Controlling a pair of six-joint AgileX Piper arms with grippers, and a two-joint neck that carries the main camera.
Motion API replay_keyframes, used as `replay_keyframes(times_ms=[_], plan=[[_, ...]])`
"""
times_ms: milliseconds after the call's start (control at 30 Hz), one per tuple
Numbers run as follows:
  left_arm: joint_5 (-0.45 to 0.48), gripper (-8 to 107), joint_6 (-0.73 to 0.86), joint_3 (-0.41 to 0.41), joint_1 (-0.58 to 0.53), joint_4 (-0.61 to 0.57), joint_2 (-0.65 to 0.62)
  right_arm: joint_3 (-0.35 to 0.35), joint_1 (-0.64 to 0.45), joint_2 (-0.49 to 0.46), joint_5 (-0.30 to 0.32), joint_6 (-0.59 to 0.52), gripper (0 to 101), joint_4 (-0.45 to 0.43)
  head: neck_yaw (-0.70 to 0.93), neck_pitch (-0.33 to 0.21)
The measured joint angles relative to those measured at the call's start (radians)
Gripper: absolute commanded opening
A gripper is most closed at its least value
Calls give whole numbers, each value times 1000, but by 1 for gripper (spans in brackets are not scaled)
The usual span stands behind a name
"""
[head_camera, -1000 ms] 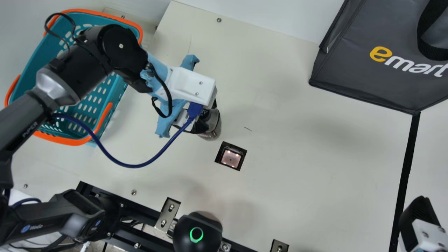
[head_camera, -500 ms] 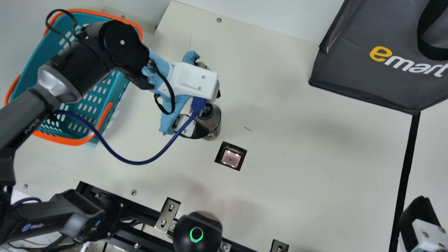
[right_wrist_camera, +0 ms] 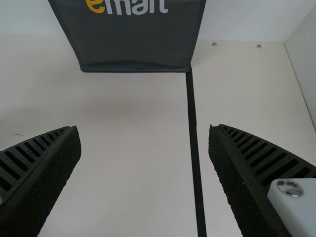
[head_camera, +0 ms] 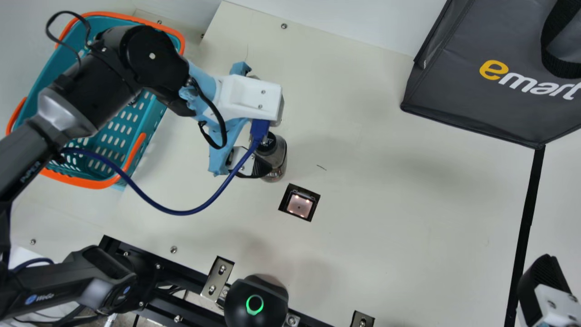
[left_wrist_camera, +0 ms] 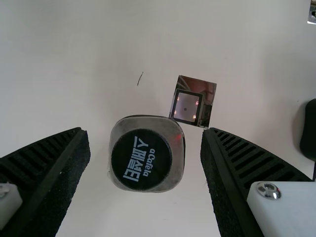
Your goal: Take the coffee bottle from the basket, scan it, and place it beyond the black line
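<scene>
Leftward, at ten o'clock, the basket (head_camera: 86,182); next, the left gripper (head_camera: 272,144), jaws open with a gap either side of the coffee bottle (head_camera: 276,156), upright on the counter (head_camera: 408,218) at eleven o'clock from the scanner (head_camera: 299,205); at four o'clock, the right gripper (head_camera: 540,281), jaws parted.

In the main view, the left arm (head_camera: 75,100) slants in from the left side, bent at its black wrist joint (head_camera: 152,56); the left gripper (head_camera: 242,160) points down. In the left wrist view, its ribbed jaws stand well apart. The right gripper (head_camera: 544,284) sits at the main view's lower right corner; its jaws are spread wide in the right wrist view.
</scene>
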Motion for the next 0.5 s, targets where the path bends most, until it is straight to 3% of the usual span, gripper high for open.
replay_keyframes(times_ms=[500], plan=[[0,90,-277,-29,15,108,-98,0,0,0,-2,0,91,0,0,0]])
